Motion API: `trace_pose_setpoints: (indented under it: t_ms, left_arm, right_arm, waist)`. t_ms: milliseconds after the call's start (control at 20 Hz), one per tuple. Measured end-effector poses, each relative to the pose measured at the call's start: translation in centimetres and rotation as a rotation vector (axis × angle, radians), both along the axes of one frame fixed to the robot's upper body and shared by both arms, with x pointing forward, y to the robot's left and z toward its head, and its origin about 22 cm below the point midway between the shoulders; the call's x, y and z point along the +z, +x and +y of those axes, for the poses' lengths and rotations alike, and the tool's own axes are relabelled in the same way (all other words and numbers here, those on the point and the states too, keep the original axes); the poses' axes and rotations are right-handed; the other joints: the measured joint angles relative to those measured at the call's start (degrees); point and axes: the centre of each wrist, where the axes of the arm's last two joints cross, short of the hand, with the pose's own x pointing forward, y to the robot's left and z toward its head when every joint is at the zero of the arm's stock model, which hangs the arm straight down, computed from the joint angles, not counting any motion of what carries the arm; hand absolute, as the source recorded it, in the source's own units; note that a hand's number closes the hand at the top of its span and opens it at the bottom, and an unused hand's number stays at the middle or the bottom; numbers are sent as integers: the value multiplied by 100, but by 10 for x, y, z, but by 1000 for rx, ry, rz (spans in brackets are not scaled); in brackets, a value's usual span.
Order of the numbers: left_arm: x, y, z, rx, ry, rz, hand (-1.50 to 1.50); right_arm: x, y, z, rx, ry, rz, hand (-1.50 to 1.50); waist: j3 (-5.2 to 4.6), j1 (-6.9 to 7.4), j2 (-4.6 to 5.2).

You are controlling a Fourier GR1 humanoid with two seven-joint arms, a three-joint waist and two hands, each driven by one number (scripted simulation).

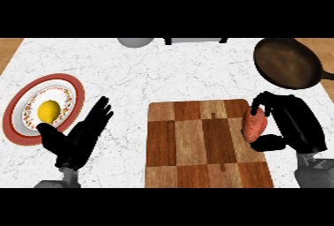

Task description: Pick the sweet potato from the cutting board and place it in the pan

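Observation:
An orange-pink sweet potato (254,125) lies at the right edge of the checkered wooden cutting board (195,145). My right hand (295,124) is curled round it, fingers above and thumb below, and leaves its right side in view. The dark round pan (286,62) sits at the far right of the counter, beyond the hand, with its handle pointing right. My left hand (77,136) is open, fingers up, left of the board.
A red-rimmed patterned plate (26,126) with a yellow lemon (49,111) stands at the left, partly behind the left hand. A grey rounded object (135,42) and a pale fixture (194,39) sit at the counter's far edge.

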Motion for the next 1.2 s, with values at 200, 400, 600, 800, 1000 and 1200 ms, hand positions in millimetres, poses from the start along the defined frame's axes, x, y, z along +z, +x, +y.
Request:
trace_pose_setpoints:
  t_ms: [200, 400, 600, 800, 1000, 1200]
  left_arm:
    - [3, 3, -8, -18, 1, -2, 0]
    - [5, 9, -9, -30, -4, -6, 0]
    - [7, 9, -9, -49, -6, -12, 0]
    - [1, 9, -17, -60, -1, -10, 0]
    - [4, 12, -24, -71, 2, -14, 0]
    - [5, 14, -26, -78, -5, -20, 0]
  right_arm:
    - [10, -9, -24, -24, 227, -24, 150]
    - [13, -7, -56, -63, 380, -22, 150]
    - [3, 7, -91, -98, 426, -27, 150]
    - [-6, 35, -110, -140, 372, -72, 150]
    - [-19, 64, -124, -183, 325, -125, 150]
    - [-25, 87, -136, -261, 321, -207, 150]
  waist:
    - [1, 85, 23]
    - [-2, 187, 46]
    - [-4, 263, 57]
    - [-2, 330, 75]
    - [1, 411, 95]
    - [7, 481, 124]
